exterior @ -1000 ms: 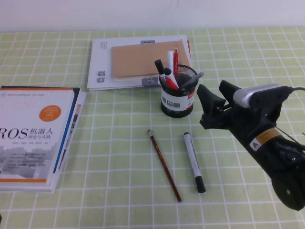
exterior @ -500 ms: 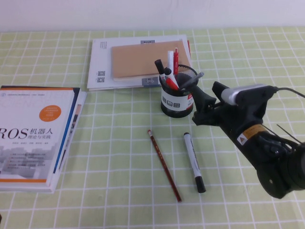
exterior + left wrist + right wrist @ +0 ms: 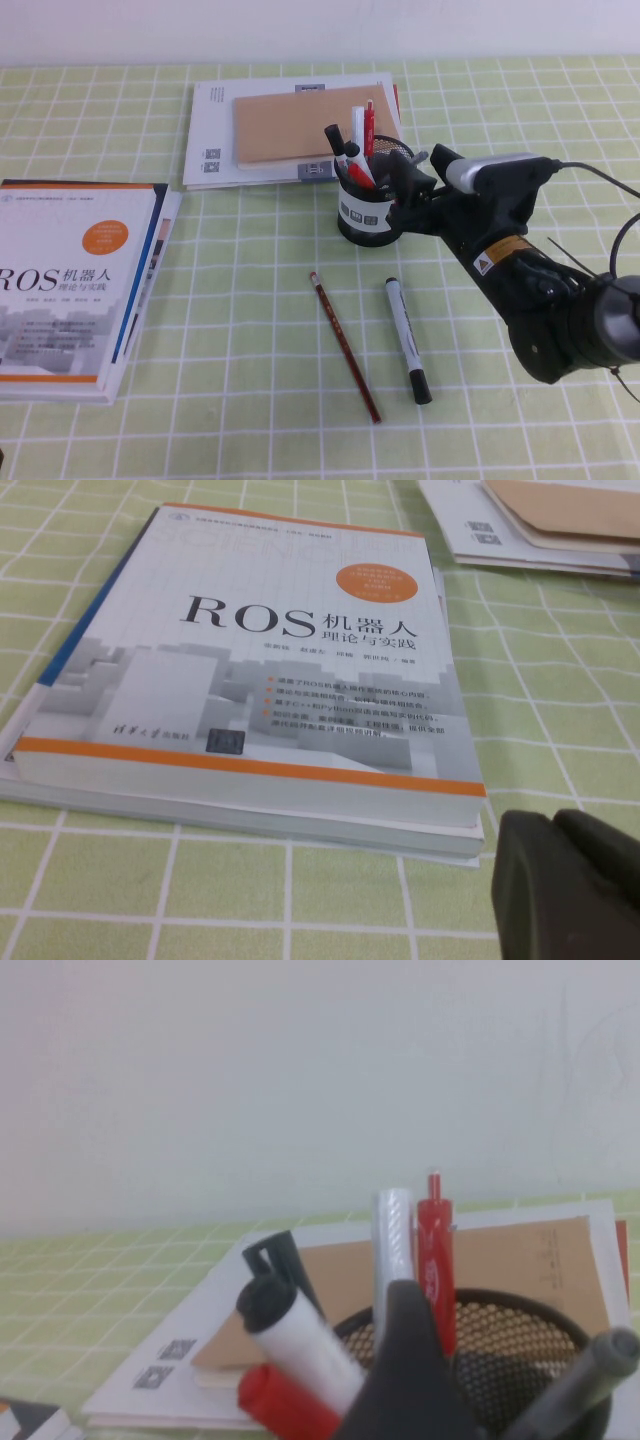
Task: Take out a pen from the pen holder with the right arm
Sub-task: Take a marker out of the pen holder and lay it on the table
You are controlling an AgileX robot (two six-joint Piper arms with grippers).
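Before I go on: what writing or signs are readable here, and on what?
"ROS 机器人" and "理论与实践": book cover.
Book's smaller print: blurred.
Yellow warning triangle: sticker on the right arm, whose open right gripper is at the pen holder.
Pen holder label, white booklet codes: too small to read.
Left gripper, beside the book: no text.

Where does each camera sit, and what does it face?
High view: raised on the robot's side, looking down at the table; right arm shows, open right tool at the pen holder.
Left wrist view: low, facing the ROS book; left tool shows near its corner.
Right wrist view: close in front of the pen holder, facing its pens; one tool finger shows.
Shared: high and right wrist both show the pen holder.
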